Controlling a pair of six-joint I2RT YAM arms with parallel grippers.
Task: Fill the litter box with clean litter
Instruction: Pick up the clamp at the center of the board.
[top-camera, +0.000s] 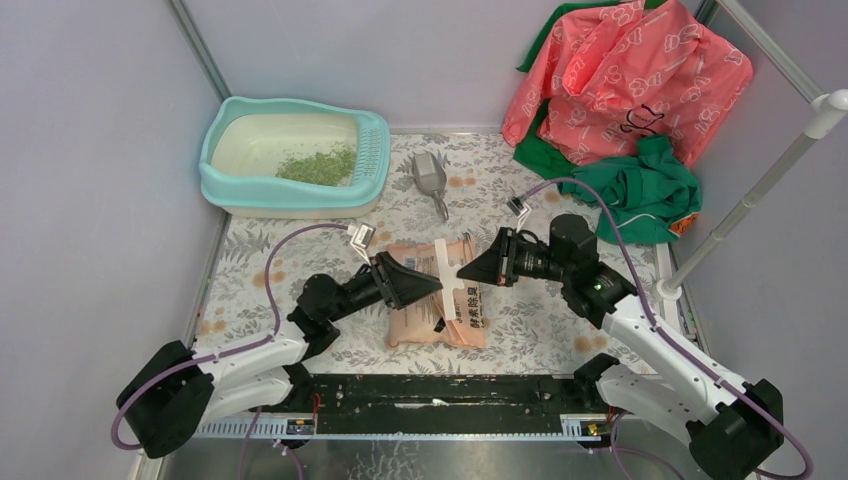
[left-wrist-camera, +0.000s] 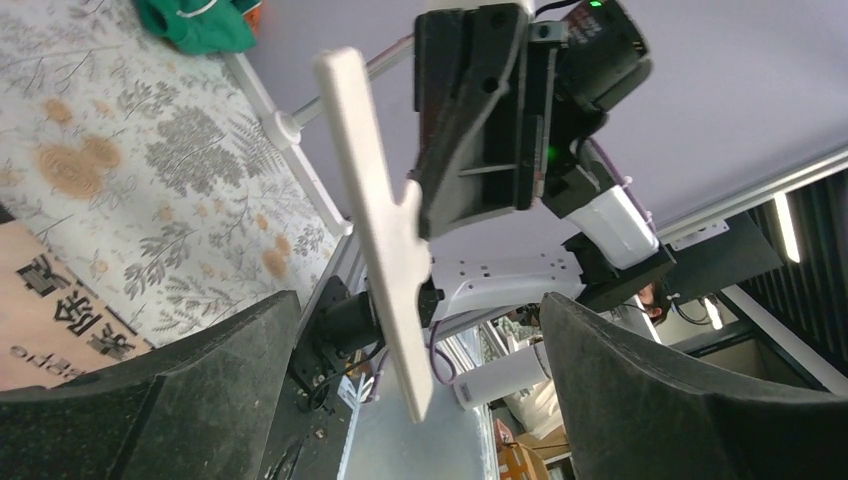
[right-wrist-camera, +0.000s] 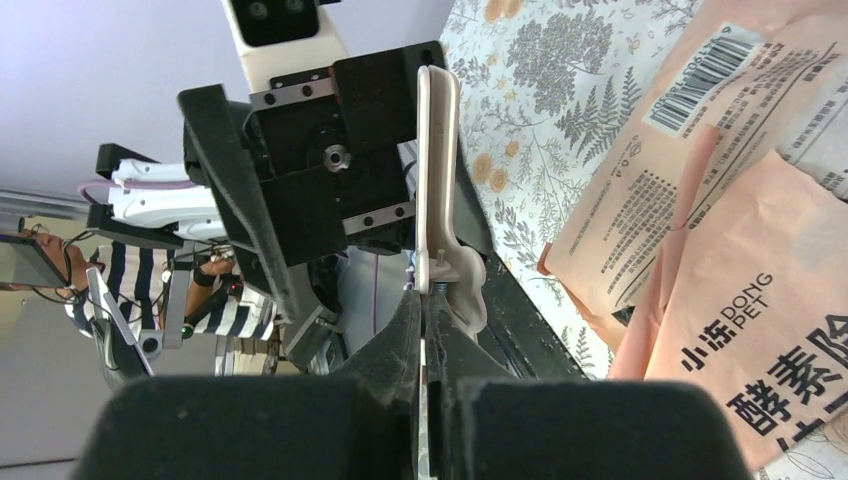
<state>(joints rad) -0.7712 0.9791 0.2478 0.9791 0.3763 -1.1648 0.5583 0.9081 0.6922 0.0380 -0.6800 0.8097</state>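
The turquoise litter box (top-camera: 222, 183) stands at the back left, with a small patch of green clean litter (top-camera: 318, 165) in its cream pan. A pink-orange litter bag (top-camera: 420, 315) lies flat at the table's centre. Above it my right gripper (top-camera: 467, 272) is shut on the tab of a long white bag clip (top-camera: 446, 285), which hangs edge-on in the right wrist view (right-wrist-camera: 437, 170). My left gripper (top-camera: 430, 283) faces it, open, with the clip's (left-wrist-camera: 385, 240) lower end between its wide-apart fingers (left-wrist-camera: 200, 390), touching neither.
A grey scoop (top-camera: 430, 178) lies right of the litter box. Pink and green cloths (top-camera: 620, 80) are heaped at the back right. A white pole (top-camera: 760, 190) slants up along the right edge. The bag's printed face (right-wrist-camera: 720, 230) lies below my right gripper.
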